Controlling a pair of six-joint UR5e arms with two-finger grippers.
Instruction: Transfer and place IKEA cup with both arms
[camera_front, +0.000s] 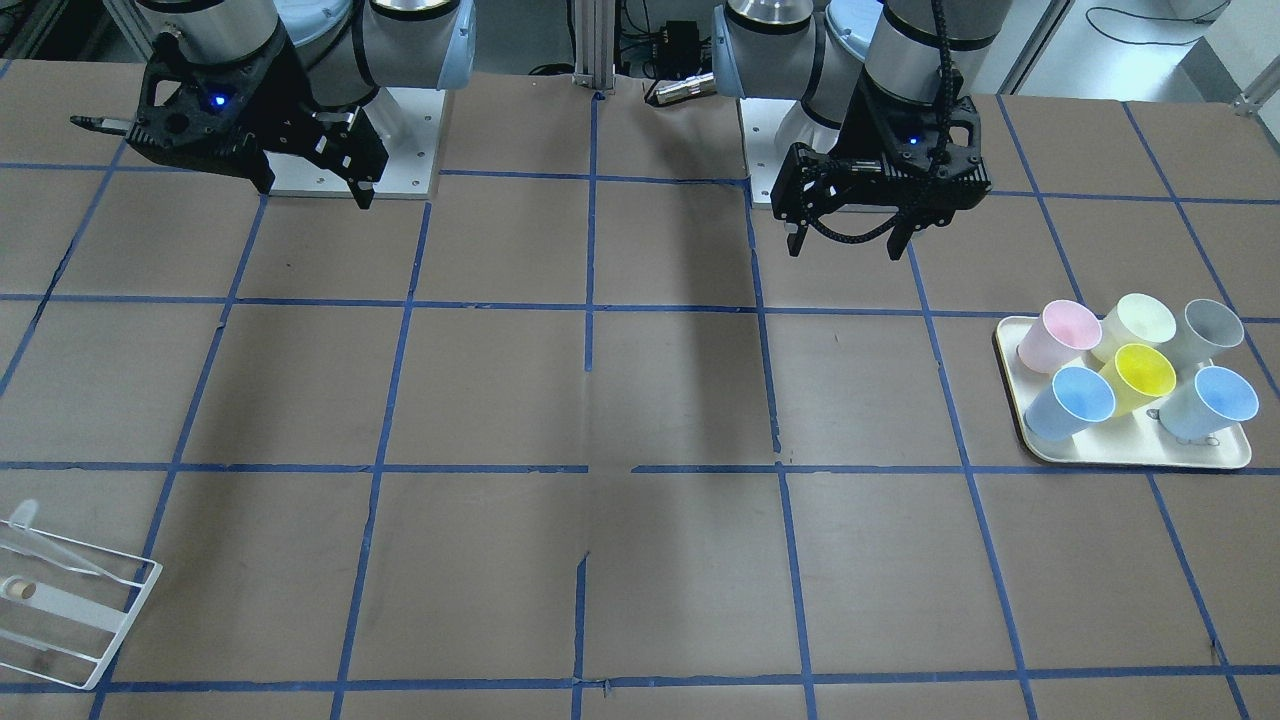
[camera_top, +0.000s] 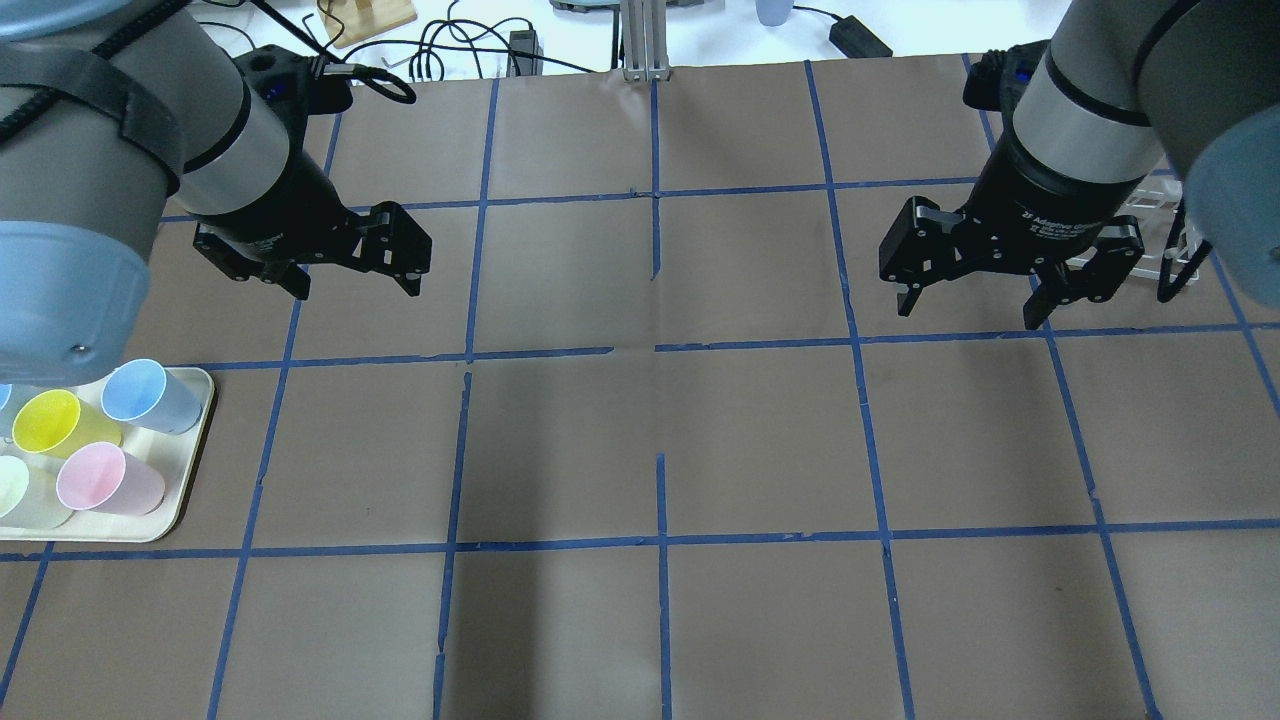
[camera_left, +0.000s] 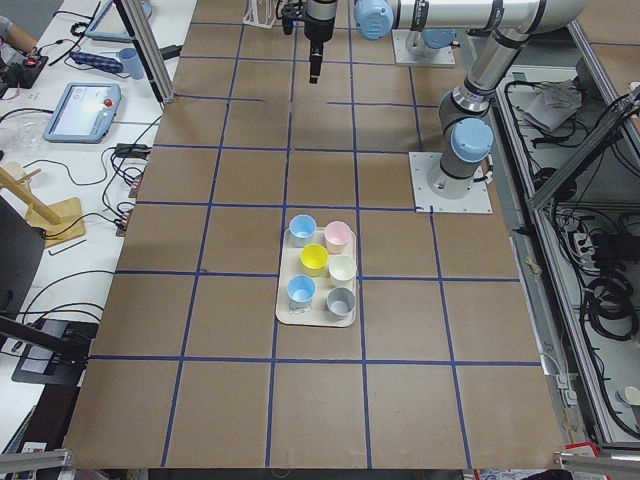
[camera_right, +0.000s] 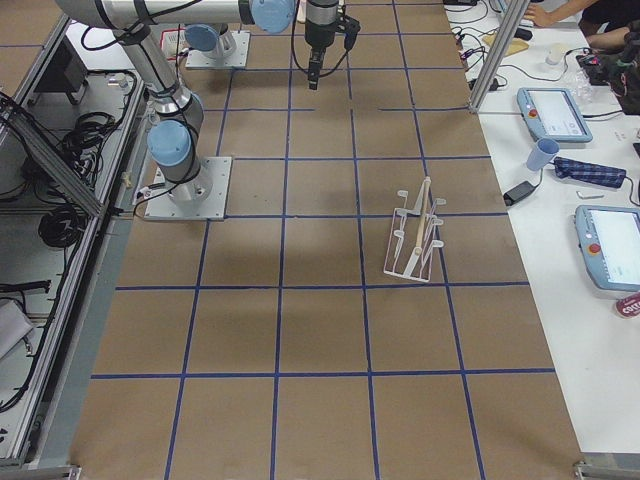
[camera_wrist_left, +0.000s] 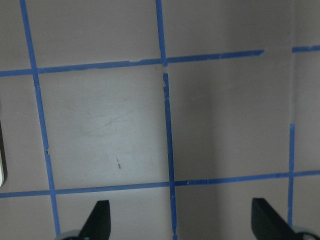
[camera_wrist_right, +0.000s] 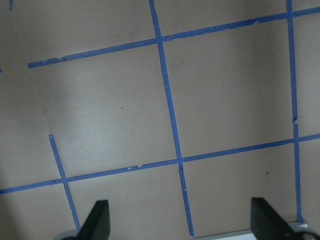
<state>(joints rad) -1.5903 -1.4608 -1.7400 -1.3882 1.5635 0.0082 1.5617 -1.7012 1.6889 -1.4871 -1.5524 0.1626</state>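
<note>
**Left gripper.** The black two-finger left gripper (camera_front: 845, 245) hangs above the table with its fingers spread wide. The left wrist view shows both fingertips (camera_wrist_left: 97, 221) with nothing between them. Directly below it lies only the brown paper-covered table (camera_front: 640, 400), which is marked with a blue tape grid.

**Right gripper.** The black two-finger right gripper (camera_top: 968, 310) also hangs above the table, jaws apart and empty. Only taped table surface lies beneath it.

**Task object.** The bright lime-yellow plastic IKEA cup (camera_front: 1145, 372) stands upright, mouth up, on a cream rectangular tray (camera_front: 1130, 458). The tray sits on the table off to the left gripper's own left side, well apart from its fingers.
- Within the tray, this cup stands between two light-blue plastic cups (camera_front: 1075, 398).
- A pale cream-yellow cup (camera_front: 1140, 322) stands just beside it.
- A pink cup (camera_front: 1060, 335) and a grey cup (camera_front: 1210, 328) occupy the ends of the cream-yellow cup's row.

**Farther out.** A white wire rack (camera_front: 80, 610) stands on the table off to the right gripper's own right side, well apart from it.
</note>
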